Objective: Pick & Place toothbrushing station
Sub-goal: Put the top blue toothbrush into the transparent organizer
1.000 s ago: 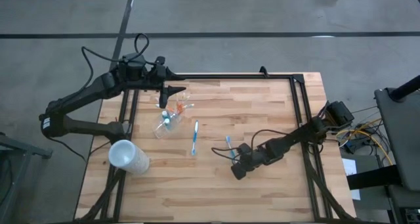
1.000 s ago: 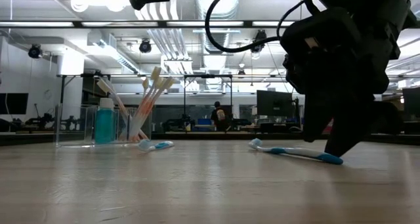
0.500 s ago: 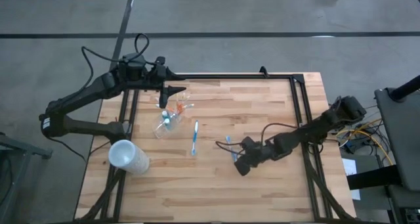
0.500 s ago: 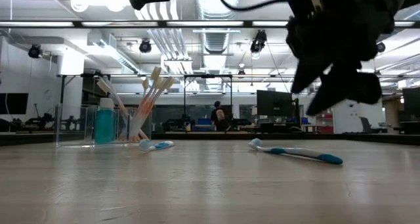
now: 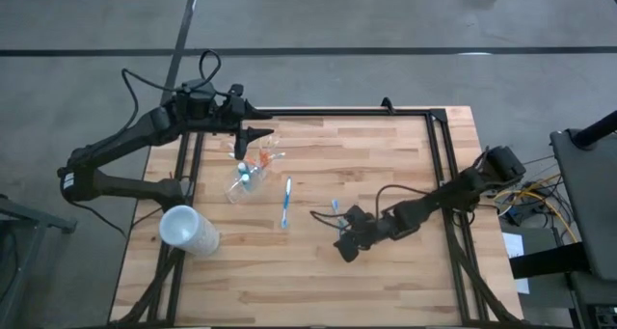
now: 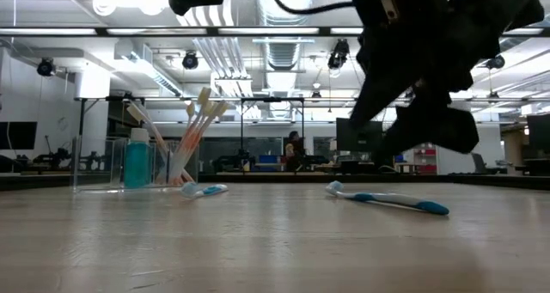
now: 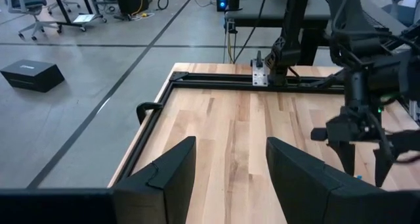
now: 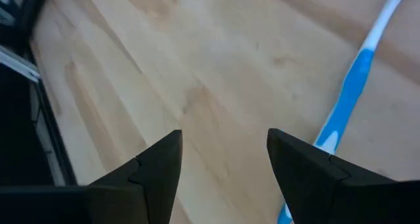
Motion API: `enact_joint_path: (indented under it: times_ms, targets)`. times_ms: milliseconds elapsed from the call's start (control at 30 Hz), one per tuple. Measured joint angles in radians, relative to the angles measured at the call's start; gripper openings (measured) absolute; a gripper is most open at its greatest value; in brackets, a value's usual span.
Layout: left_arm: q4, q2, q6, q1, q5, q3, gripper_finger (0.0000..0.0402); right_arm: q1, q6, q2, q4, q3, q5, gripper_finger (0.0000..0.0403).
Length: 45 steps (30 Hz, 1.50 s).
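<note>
Two white-blue toothbrushes lie loose on the wooden desk [image 5: 386, 165]. One toothbrush [image 5: 286, 203] is just beside the clear tumbler [image 5: 243, 181], on the side toward the desk's middle. The other toothbrush [image 5: 336, 211] lies farther from the tumbler, near the desk's middle; in the low view it [image 6: 387, 199] rests flat, bristle head toward the tumbler, and in the right wrist view its blue and white handle [image 8: 357, 86] crosses the boards.

From above, the tumbler shows as a small clear shape in the desk's left rear part. In the low view it [image 6: 116, 164] stands upright, holding a blue bottle and a fan of white-orange toothbrushes [image 6: 196, 130] that lean out over its rim. The white-blue head of the first loose toothbrush rests on the desk at the tumbler's foot.

A larger frosted cup [image 5: 188, 230] lies near the desk's left edge, forward of the tumbler.

The right gripper [image 5: 343, 244] hovers above the desk just beside the second loose toothbrush, jaws wide and empty. The left gripper [image 5: 254, 131] hangs behind the tumbler, jaws apart, holding nothing.
</note>
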Motion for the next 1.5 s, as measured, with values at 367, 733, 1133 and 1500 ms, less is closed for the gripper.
enact_joint_path:
  times_ms: [367, 733, 1133, 1500]
  targets:
    - [0.0, 0.0, 0.0, 0.0, 0.0, 0.0, 0.0191, 0.001, 0.0, 0.147, -0.01, 0.061, -0.123, 0.0219]
    - [0.0, 0.0, 0.0, 0.0, 0.0, 0.0, 0.0191, 0.001, 0.004, 0.097, -0.199, 0.06, -0.134, 0.0219]
    - [0.0, 0.0, 0.0, 0.0, 0.0, 0.0, 0.0191, 0.0, -0.018, 0.01, -0.397, 0.056, -0.111, 0.0219]
    - [0.0, 0.0, 0.0, 0.0, 0.0, 0.0, 0.0191, -0.006, -0.334, -0.173, -0.55, 0.057, 0.05, 0.0219]
